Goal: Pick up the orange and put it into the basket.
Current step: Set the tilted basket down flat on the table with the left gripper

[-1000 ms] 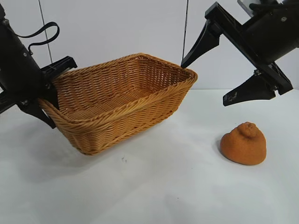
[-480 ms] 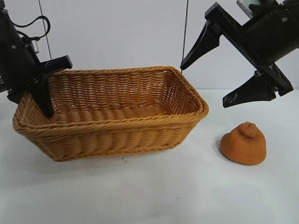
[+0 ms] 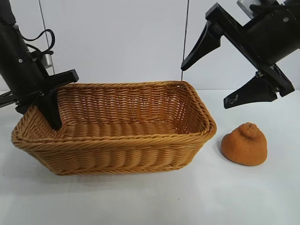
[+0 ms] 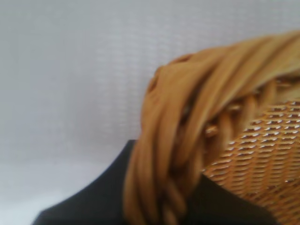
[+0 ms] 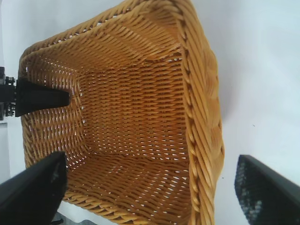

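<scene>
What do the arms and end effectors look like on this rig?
Both are matte black. The left end effector has flat, tapered fingers, with a looped black cable and a small grey connector behind its arm. The right end effector has long wedge-shaped fingers on a straight crossbar with silver screws; the lower finger carries a small pale marking.

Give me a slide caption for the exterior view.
Left tool clamps the tan woven wicker basket rim; right tool hangs open above the knobby orange-brown fruit on the white table.

Knobby orange beside wicker basket
</scene>
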Motion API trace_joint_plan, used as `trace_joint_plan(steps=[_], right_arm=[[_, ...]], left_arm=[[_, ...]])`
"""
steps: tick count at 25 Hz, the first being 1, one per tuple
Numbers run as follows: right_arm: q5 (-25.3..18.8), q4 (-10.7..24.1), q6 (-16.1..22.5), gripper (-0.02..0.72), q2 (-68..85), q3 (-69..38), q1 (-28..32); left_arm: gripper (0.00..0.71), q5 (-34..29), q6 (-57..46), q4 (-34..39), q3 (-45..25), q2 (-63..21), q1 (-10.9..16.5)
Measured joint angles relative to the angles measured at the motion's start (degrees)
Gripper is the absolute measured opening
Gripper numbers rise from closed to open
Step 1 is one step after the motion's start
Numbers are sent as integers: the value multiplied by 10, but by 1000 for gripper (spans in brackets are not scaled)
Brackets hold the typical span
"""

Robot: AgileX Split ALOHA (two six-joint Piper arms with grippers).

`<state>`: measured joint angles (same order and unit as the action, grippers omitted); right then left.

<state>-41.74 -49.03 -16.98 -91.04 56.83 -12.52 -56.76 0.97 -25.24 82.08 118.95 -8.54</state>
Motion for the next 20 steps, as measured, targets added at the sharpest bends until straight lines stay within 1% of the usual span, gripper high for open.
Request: trace_joint_plan(steps=[4,7,13,16,17,18,19,20], right_arm=[[0,0,0,668,0,0,0],[0,0,0,668,0,0,0],[0,0,0,668,0,0,0],[0,1,0,668,0,0,0],[0,1,0,668,0,0,0],[0,1,0,668,0,0,0],[0,1,0,668,0,0,0],[0,1,0,668,0,0,0]], left_arm=[[92,3,15,-2,1,24,-12],[92,19,17,1,1,36,-19],[92,49,18,3,1,40,-20],[100,53,18,2,1,40,-20],[118,53,18,2,1,40,-20],[150,52,19,0,1,40,-20],[199,51,19,-2,1,40,-20],[267,50,19,-3,1,40,-20]])
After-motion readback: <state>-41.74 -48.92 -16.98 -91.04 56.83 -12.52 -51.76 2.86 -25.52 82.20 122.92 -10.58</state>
